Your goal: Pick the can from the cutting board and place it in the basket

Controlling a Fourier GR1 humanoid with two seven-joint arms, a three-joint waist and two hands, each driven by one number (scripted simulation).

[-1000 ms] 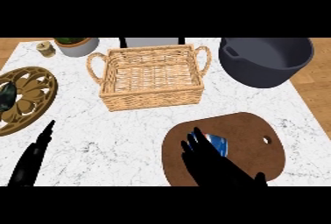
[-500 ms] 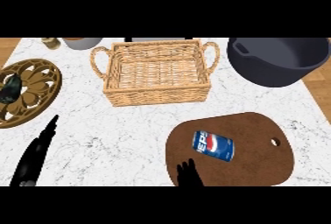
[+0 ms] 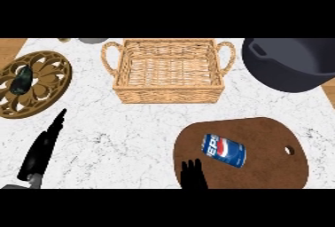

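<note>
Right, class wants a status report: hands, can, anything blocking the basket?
Left hand open, resting left. Right hand open, short of can. Can lying on board. Basket path unobstructed.

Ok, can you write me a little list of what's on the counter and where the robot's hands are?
can: blue can lying on its side on the cutting board, not held
cutting board: brown, rounded, lower right of the counter
basket: wicker basket with two handles, top middle, nothing visible in it
pot: dark pot, top right
trivet: round wooden trivet, top left
right hand: fingers straight, at the board's near edge, left of the can, not touching it
left hand: stretched out, lower left
</note>
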